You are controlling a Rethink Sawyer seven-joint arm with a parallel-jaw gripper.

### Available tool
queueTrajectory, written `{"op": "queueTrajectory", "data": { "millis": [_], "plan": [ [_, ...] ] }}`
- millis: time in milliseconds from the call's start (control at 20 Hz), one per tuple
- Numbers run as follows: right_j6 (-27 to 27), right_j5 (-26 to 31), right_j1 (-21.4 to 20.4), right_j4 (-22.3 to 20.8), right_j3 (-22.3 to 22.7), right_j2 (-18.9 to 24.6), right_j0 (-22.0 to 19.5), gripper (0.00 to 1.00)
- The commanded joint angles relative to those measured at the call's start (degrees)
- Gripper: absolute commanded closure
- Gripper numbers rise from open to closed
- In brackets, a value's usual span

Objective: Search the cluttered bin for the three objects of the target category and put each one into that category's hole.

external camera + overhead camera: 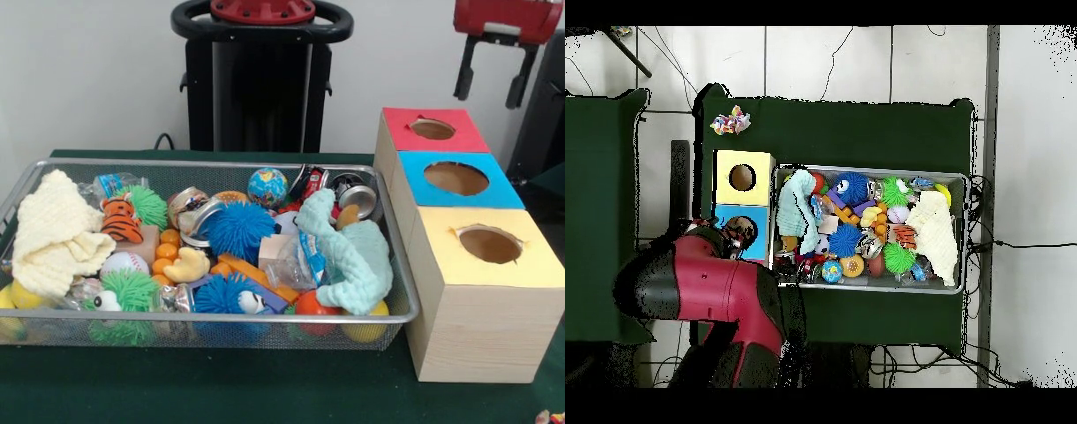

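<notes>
Cloths first: the yellow cloth lies heaped in the bin at the end nearest the table's right edge. The mint cloth is draped over toys at the bin's other end, next to the boxes. The multicoloured crumpled item is not in the bin at all. It sits on the bare tabletop near the far left corner, beyond the yellow-topped box.

My gripper hangs high over the row of boxes by the left edge, jaws parted and empty. The blue hole shows nothing poking out of it.

As I judge it, I am between picks, and at least these two cloths remain unsorted. The mint cloth looks the closest target. The next move calls for swinging across to the bin, coming down on its raised fold, and pinching fabric only, clear of the bottle and balls tangled beside it.
</notes>
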Motion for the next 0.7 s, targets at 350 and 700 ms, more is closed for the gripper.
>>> {"op": "queueTrajectory", "data": {
  "millis": [350, 700],
  "plan": [
    [-0.8, 9.5, -6.9, -9.1, 5.1, 1.8, -5.4, 0.00],
    [1.2, 10.2, -7.8, -12.4, 5.0, 0.9, -5.8, 0.00]
  ]
}}
